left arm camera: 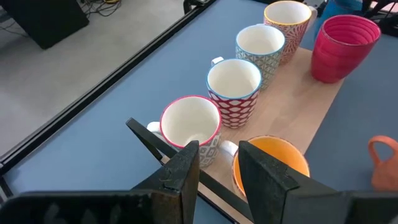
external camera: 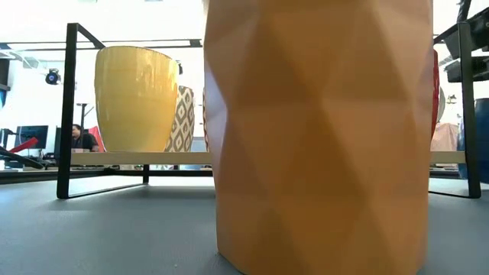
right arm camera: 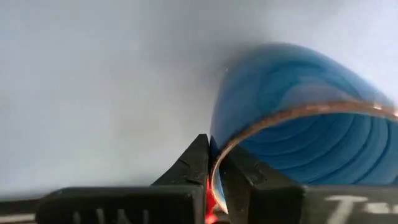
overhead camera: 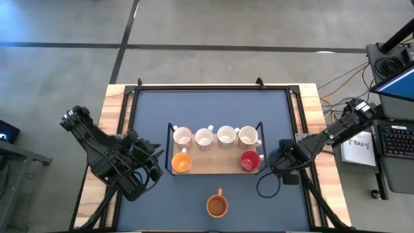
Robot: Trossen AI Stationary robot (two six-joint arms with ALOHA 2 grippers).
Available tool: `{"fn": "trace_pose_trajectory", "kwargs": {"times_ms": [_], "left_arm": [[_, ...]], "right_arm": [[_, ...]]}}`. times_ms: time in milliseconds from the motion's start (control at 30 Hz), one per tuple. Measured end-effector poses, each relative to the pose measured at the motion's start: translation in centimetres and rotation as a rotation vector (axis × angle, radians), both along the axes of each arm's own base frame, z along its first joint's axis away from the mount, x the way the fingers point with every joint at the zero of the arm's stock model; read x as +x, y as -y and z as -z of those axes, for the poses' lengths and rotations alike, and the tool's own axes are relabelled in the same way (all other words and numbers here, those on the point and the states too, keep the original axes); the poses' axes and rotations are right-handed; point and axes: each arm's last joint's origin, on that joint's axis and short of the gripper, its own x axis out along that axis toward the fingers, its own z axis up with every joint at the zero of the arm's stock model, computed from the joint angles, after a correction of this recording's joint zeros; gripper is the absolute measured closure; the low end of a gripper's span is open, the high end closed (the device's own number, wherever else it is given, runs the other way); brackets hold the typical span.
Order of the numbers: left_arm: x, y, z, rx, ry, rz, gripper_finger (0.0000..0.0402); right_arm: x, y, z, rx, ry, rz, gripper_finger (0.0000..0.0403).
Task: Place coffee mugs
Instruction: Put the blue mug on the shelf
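Pinching the blue mug rim: right gripper fingers; left gripper fingers apart beside the rack.

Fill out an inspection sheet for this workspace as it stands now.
Surface: dark mat on a wood-edged table.
Job's things: four white mugs in the rack's back row; orange mug and red mug in front; a second orange mug loose on the mat; blue mug gripped at its rim.
Clutter: nothing seen.
End effectors: left end effector open beside the rack; right end effector shut on the blue mug.
Cables: bundle off the table's right edge.
Surroundings: keyboard, concrete floor.
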Motion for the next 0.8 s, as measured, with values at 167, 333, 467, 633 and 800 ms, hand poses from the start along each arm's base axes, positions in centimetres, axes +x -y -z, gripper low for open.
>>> {"fn": "trace_pose_trajectory", "kwargs": {"times_ms": [167, 333, 467, 633, 800], "left_arm": [[0.0, 0.0, 0.0, 0.001, 0.0, 0.0, 0.0306], [0.0, 0.0, 0.0, 0.001, 0.0, 0.0, 0.0306], [0.0, 0.0, 0.0, 0.003, -0.002, 0.002, 0.0306], [0.0, 0.0, 0.0, 0.014, -0.012, 0.013, 0.0306], [0.0, 0.0, 0.0, 0.025, -0.021, 0.025, 0.0306]], "right_arm": [[0.0, -0.2, -0.1, 0.06, -0.042, 0.168, 0.039], [0.6, -1.1, -1.6, 0.197, -0.077, 0.336, 0.0392], [1.5, -1.9, -3.4, 0.282, -0.022, 0.436, 0.0393], [2.8, -3.2, -5.0, 0.419, 0.083, 0.527, 0.0393], [3.6, -4.9, -4.9, 0.421, 0.059, 0.567, 0.0393]]}}
